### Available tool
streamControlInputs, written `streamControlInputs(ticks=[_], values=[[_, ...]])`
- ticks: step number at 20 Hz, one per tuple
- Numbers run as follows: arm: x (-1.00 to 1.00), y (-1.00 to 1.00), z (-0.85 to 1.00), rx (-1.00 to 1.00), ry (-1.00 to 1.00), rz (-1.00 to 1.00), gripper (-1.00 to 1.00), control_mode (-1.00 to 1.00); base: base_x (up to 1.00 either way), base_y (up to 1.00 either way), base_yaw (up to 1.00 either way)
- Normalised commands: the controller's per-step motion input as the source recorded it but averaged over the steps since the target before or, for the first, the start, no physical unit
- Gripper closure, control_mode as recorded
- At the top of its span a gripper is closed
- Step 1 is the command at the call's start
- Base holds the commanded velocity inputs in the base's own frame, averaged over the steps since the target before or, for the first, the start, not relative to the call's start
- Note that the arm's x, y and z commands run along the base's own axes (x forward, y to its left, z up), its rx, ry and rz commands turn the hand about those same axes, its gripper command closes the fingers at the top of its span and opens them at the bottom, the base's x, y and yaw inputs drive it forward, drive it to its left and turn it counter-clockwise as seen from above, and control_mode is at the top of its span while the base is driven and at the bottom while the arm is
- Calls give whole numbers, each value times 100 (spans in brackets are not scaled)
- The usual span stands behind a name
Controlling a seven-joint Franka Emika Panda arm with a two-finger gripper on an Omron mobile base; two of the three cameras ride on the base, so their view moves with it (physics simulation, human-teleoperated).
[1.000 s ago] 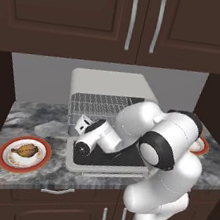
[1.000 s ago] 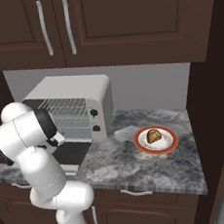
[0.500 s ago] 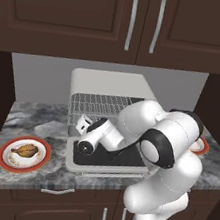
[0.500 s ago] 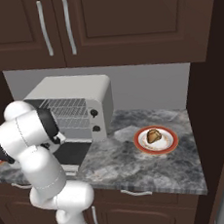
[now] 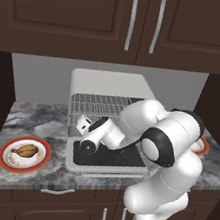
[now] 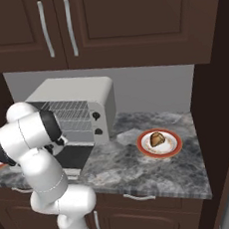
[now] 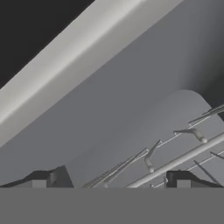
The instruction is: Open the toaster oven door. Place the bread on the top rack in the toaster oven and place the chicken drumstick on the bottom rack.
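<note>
— Is the oven (image 5: 110, 89) open yet?

— Yes. The door (image 5: 105, 158) lies flat on the bench (image 5: 39, 120), glass side up, with the handle edge toward us at 6 o'clock. That leaves the whole cavity clear, so both racks can be reached from the front.

— And the arm?

— Bent low over the door, with the end effector (image 5: 85, 126) at about 9 o'clock of the opening, near the left end of the racks (image 5: 100, 105). Its fingers (image 7: 41, 180) are spread wide and there's nothing between them. From the hand's own camera I see wires of a rack (image 7: 175, 148) running close past the tips, so it is pointing in at the cavity's mouth.

— Where's the food?

— Neither piece has been touched. The drumstick (image 5: 25, 151) sits on a red-rimmed plate (image 5: 7, 161) well off at 8 o'clock from the oven. The bread (image 6: 156, 139) is on a matching plate (image 6: 159, 152) on the other side, around 4 o'clock in the right base view.

— So what's next?

— I'd guess the opening step is done. The hand has to back out and go for one of the plates.
</note>
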Motion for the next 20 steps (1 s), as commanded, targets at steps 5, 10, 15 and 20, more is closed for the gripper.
streamControlInputs(ticks=[5, 10, 15, 20], values=[[37, 12, -23, 0, -5, 0, -100, -100, 0, 0, 0], [40, 10, -20, 0, -10, 0, -100, -100, 0, 0, 0], [35, 15, -9, 0, -10, 0, 100, -100, 0, 0, 0], [19, 12, -3, 0, -7, -1, 100, -100, 0, 0, 0]])
